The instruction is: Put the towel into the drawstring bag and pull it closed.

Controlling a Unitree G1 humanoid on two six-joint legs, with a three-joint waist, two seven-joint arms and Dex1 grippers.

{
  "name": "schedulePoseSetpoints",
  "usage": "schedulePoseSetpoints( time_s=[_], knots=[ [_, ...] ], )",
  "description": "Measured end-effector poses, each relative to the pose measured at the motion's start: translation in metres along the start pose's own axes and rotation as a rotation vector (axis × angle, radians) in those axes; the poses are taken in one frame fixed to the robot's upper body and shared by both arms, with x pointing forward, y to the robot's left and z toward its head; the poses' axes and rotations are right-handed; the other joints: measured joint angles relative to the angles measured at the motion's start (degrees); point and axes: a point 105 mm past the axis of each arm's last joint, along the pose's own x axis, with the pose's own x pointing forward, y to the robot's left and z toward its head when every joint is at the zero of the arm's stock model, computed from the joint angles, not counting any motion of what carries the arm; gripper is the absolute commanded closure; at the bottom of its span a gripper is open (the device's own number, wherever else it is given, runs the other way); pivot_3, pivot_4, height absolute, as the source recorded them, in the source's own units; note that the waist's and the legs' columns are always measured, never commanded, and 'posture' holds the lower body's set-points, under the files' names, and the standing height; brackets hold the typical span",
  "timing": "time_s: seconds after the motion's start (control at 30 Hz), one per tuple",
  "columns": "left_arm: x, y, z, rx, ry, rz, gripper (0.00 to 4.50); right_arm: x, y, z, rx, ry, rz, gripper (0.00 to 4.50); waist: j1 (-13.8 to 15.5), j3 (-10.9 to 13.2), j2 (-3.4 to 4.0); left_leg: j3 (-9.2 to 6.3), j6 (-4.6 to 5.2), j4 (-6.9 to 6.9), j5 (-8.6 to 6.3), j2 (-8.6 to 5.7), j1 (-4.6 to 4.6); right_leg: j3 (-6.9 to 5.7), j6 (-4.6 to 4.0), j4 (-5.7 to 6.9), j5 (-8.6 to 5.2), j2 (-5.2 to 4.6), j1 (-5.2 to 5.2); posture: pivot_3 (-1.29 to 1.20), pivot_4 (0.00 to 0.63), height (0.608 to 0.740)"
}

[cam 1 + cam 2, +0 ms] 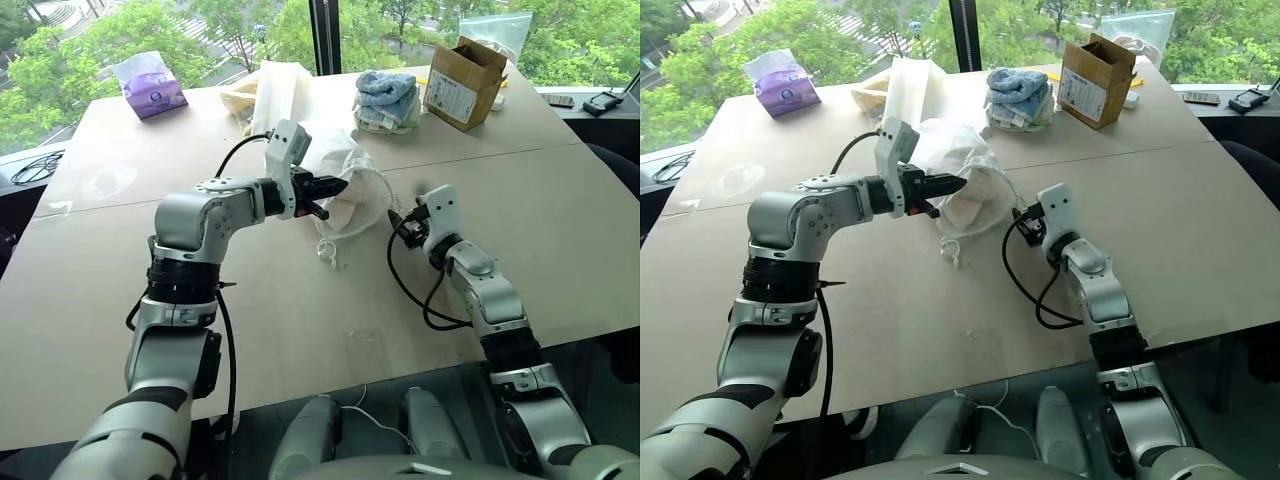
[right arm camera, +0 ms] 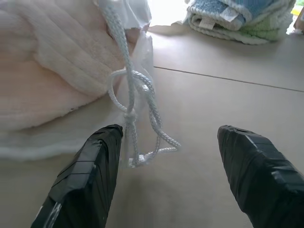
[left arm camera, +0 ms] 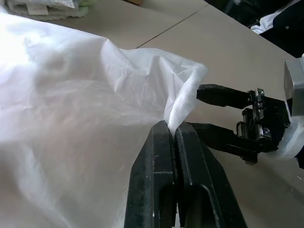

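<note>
At frame centre, the left gripper (image 3: 175, 130) pinches the drawstring bag (image 1: 345, 180) rim, steadying it; the right gripper (image 2: 171, 156), spread, faces the knotted cord (image 2: 135, 95) to grab it.

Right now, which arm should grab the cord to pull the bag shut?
Right. Its claw is open with the knotted cord just ahead between its fingers, while the left claw is shut on the drawstring bag rim.

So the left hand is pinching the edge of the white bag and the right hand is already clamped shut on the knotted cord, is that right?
Not quite. The right hand is open in the right wrist view, with the knotted cord lying untouched between its fingers. The left hand does pinch the drawstring bag's edge.
</note>
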Motion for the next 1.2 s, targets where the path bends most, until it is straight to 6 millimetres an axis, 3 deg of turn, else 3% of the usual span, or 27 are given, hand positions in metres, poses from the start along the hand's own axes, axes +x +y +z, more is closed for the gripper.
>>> schedulePoseSetpoints(
  time_s=[0.27, 0.37, 0.53, 0.83, 0.97, 1.2],
  knots=[
    [0.0, 0.0, 0.0, 0.001, 0.002, -0.002, 4.5, 0.008, 0.012, 0.002, -0.022, 0.004, 0.012, 1.09, 0.0, 0.0, 0.0, 0.0, 0.0, 0.02, 0.0, 0.0, 0.0, 0.0, 0.0, 0.0, 0.0, 0.0, 0.0, 0.0, 0.15, 0.74],
    [0.0, 0.0, 0.0, 0.001, 0.002, -0.002, 4.5, 0.012, 0.014, 0.001, -0.021, 0.003, 0.02, 1.88, 0.0, 0.0, 0.0, -0.01, 0.0, 0.02, 0.0, 0.0, 0.0, -0.01, 0.0, 0.01, 0.0, 0.0, 0.0, 0.0, 0.15, 0.74],
    [0.0, 0.0, 0.0, 0.001, 0.002, -0.002, 4.5, 0.013, 0.014, -0.002, -0.025, 0.011, 0.025, 4.41, -0.02, 0.0, 0.0, -0.01, 0.0, 0.02, 0.0, 0.0, 0.0, -0.01, 0.0, 0.01, 0.0, 0.01, 0.0, 0.0, 0.15, 0.74],
    [-0.001, 0.001, 0.0, 0.002, 0.003, 0.002, 4.5, -0.005, -0.002, -0.008, -0.096, 0.037, -0.006, 4.46, 0.06, 0.0, 0.0, -0.01, 0.0, 0.02, 0.0, 0.0, 0.0, -0.01, 0.0, 0.01, 0.0, 0.0, 0.0, 0.0, 0.15, 0.74],
    [-0.001, 0.002, -0.001, 0.002, 0.005, 0.006, 4.5, -0.023, -0.021, -0.012, -0.182, 0.066, -0.061, 4.46, 0.13, 0.0, 0.0, 0.0, 0.0, 0.02, 0.0, -0.01, 0.0, 0.0, 0.0, 0.01, 0.0, 0.0, 0.0, 0.0, 0.15, 0.74],
    [0.002, 0.0, -0.003, 0.019, 0.016, -0.006, 4.5, -0.04, -0.056, 0.004, -0.299, 0.04, -0.196, 4.46, 0.15, 0.0, 0.0, 0.02, 0.0, 0.02, 0.0, -0.01, 0.01, 0.01, 0.0, 0.02, 0.0, 0.0, 0.0, 0.0, 0.15, 0.74]
  ],
)
